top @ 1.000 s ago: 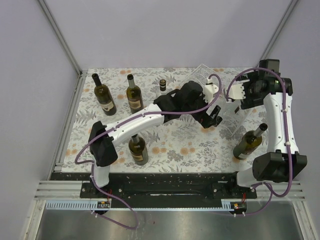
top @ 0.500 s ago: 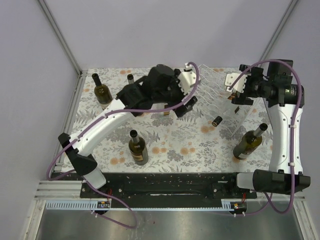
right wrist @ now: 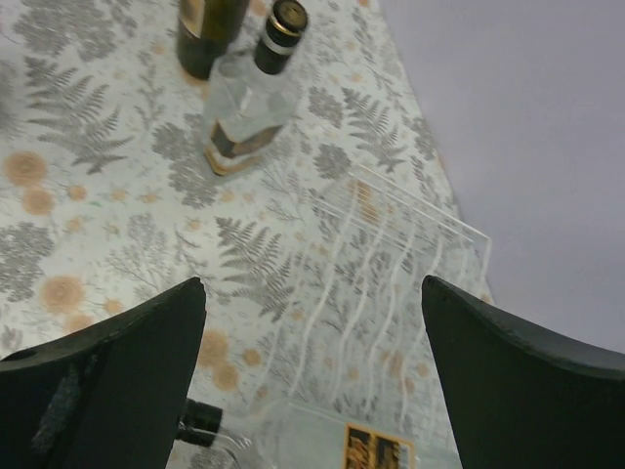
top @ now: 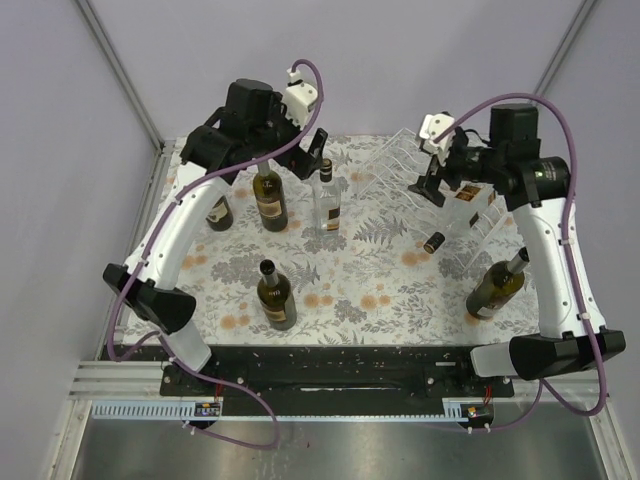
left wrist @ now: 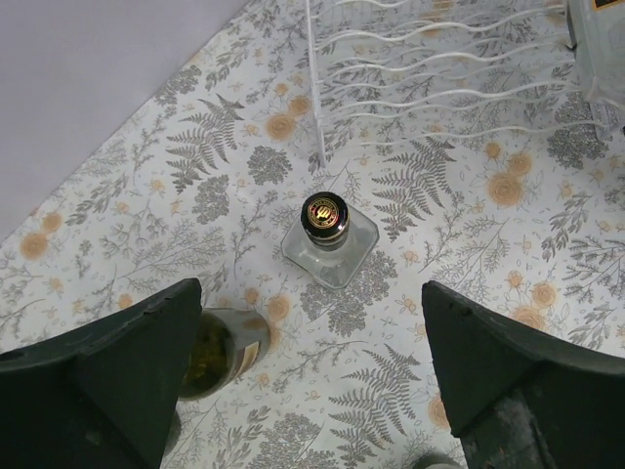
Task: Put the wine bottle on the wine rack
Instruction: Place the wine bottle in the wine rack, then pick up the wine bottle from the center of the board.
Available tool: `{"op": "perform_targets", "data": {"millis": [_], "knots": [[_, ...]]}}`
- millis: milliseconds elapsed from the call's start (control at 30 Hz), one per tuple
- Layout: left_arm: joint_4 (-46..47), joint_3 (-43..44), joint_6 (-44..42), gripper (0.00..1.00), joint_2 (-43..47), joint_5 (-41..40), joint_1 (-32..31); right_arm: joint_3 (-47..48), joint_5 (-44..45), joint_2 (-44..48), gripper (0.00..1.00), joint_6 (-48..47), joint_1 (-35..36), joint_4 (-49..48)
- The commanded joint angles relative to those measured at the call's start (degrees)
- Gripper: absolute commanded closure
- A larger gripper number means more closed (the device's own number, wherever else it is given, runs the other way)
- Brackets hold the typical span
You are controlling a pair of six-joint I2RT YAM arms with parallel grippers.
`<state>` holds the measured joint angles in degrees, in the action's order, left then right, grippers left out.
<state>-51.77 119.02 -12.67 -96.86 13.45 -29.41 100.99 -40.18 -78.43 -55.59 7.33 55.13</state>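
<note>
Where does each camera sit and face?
Top external: above and behind, looking down on the table; left arm and right arm show.
Left wrist: above the clear bottle near the wine rack, facing down; open left jaws at bottom.
Right wrist: above the rack, facing down aslant; open right jaws at bottom.
Shared: both wrist views show that bottle and rack.

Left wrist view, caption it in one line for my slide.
Open left gripper above an upright clear square bottle with a black cap, the wine rack and its thin ribs just beyond.
</note>
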Motion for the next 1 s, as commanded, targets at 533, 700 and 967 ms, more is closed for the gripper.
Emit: {"op": "perform_targets", "data": {"millis": [533,700,967], "knots": [[4.74,2.45,2.73,0.03,-12.92,6.94,1.46,-0.18,-4.73,-4.36,0.01,10.42,7.61,-3.02],[6.77,0.07,3.00,0.12,-12.92,7.81,1.46,-0.97,-3.50,-3.57,0.01,9.45,7.96,-2.49],[7.91,-1.07,3.35,0.27,-14.50,8.69,1.37,-2.46,-1.30,-2.25,0.01,9.27,7.96,-2.40]]}}
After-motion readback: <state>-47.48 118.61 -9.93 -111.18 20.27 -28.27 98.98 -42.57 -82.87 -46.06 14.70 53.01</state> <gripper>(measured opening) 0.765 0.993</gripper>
